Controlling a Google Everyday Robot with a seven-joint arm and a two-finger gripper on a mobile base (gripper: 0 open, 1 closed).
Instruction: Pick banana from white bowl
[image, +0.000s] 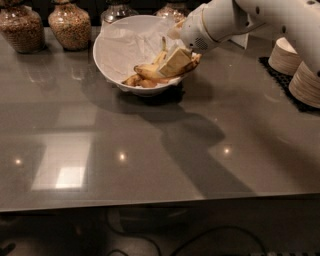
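The white bowl (120, 45), lined with crumpled white paper, stands at the back of the grey table. Several bananas lie in its front right part. The longest, yellow speckled banana (146, 73) lies across them, its right part hidden behind the gripper. One banana has an upright stem (163, 44). My gripper (176, 61), with cream fingers, reaches in from the right over the bowl's right rim, down among the bananas.
Glass jars of grains (70, 25) stand along the back edge, left of and behind the bowl. Stacks of small tan paper bowls (304, 75) sit on a dark mat at the right. The arm's shadow falls across the table's middle.
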